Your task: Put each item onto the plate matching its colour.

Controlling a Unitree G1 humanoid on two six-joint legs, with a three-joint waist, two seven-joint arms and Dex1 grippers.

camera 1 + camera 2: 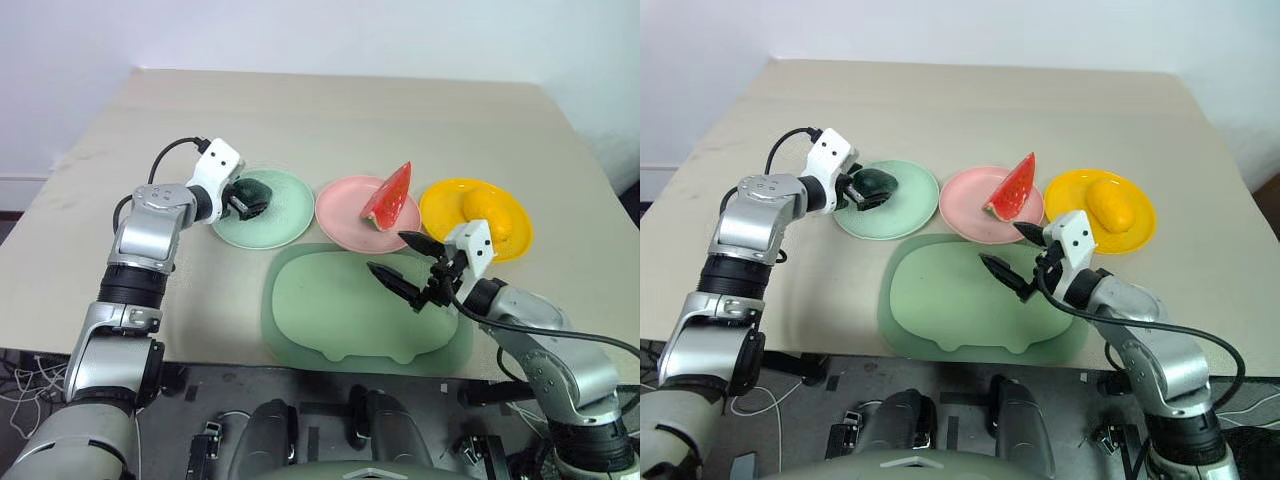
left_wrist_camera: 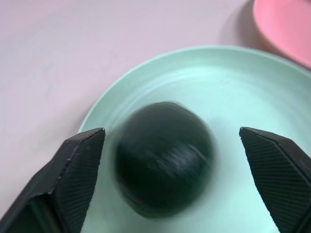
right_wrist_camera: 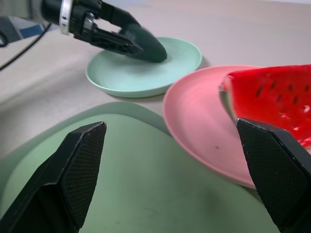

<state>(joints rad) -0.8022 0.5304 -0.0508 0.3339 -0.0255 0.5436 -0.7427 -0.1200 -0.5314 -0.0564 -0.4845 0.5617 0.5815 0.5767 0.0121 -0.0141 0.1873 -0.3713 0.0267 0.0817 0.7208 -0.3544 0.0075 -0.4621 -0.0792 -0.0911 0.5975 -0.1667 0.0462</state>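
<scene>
The left claw (image 2: 170, 145) is wide open with the avocado (image 2: 163, 162) sitting between its two fingers on the green plate (image 1: 285, 215), and neither finger squeezes it. The right claw (image 1: 408, 265) is wide open too, holds nothing, and hangs over the big green mat (image 1: 330, 320), close to the pink plate (image 1: 340, 215) with the watermelon (image 1: 390, 198) on it. The orange fruit (image 1: 488, 208) lies on the yellow plate (image 1: 440, 205); the left arm reaches forward, and the right arm stays low and bent.
</scene>
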